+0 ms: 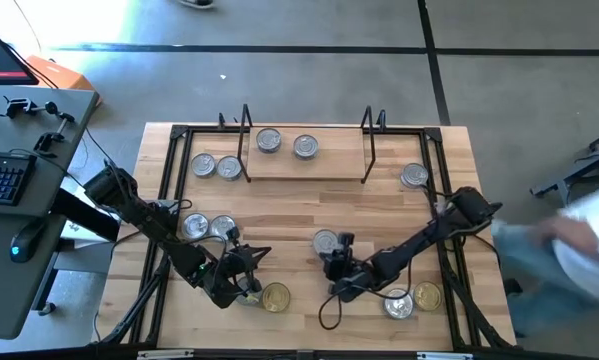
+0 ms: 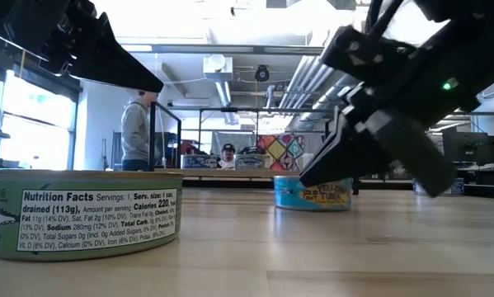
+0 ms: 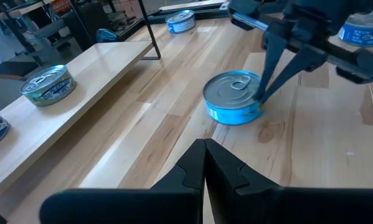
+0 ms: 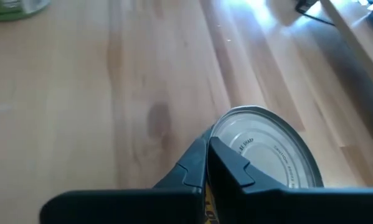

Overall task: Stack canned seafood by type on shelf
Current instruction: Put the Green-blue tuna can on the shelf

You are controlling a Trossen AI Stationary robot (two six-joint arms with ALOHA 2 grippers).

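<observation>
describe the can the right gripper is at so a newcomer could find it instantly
Start at the shelf along the table's far edge, then come toward the table's middle. A lone blue-labelled can with a silver lid lies there, and the shut right gripper touches its rim. No other can sits beside it; most of its neighbours lie in pairs.
</observation>
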